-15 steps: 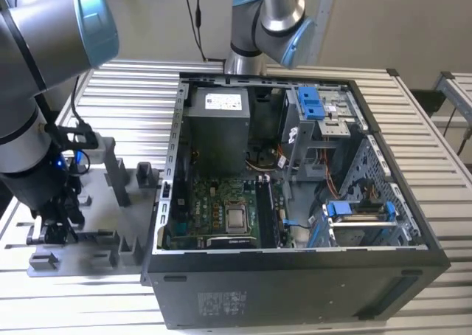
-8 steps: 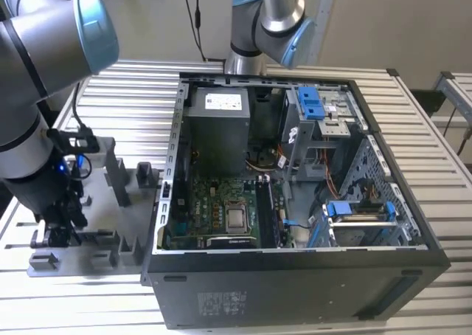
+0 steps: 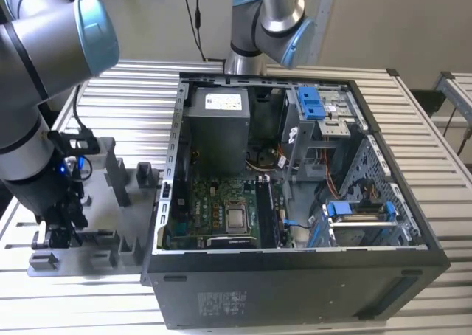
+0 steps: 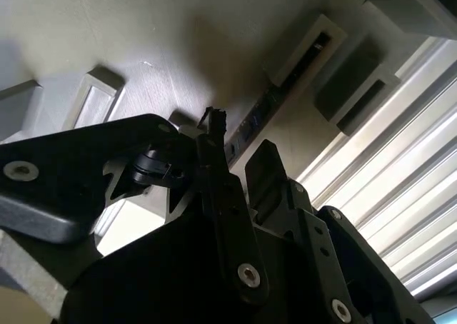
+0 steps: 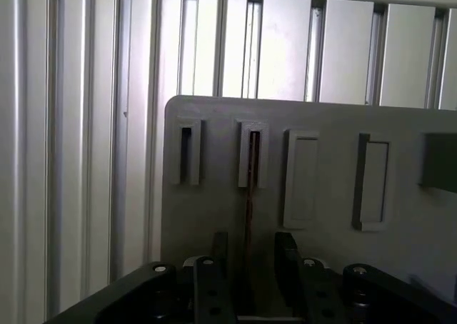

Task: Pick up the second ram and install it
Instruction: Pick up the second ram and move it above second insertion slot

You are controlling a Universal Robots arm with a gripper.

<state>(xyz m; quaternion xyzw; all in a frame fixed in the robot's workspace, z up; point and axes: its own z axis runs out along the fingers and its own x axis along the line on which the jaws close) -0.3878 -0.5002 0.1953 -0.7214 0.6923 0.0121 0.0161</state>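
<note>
Second ram (image 5: pixel 250 168) was a thin dark stick standing on edge, with a brownish edge showing. It sat in a narrow slot of the grey holder plate (image 5: pixel 214 120), second slot from the plate's rounded corner in the first wrist view. In the second wrist view the ram (image 4: pixel 257 110) read as a dark strip with small chips running along the slot.

Gripper (image 5: pixel 251 238) was low over the plate. Its fingers (image 5: pixel 218 252) were apart, one on each side of the ram, with a gap on both sides and no contact seen. Nothing was held.

In the exterior view the gripper (image 3: pixel 63 235) was down at the holder plate (image 3: pixel 110 202) on the slatted worktop (image 3: pixel 428 128), to the exterior view's left of the open computer case (image 3: pixel 295 291).
</note>
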